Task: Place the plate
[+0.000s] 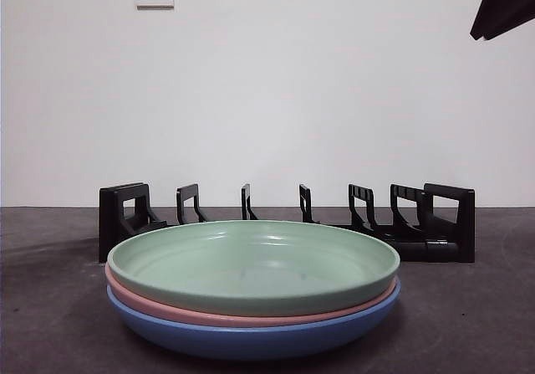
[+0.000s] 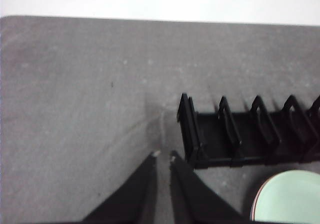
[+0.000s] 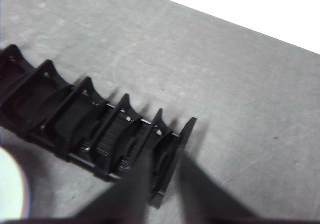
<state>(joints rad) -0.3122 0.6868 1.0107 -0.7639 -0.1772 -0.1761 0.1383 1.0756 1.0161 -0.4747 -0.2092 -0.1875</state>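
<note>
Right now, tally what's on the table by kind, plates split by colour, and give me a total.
Green plate: 1
Pink plate: 1
Blue plate: 1
Black plate rack: 1
Total: 4 things, the three plates stacked in front of the rack, green on top, blue at the bottom.
</note>
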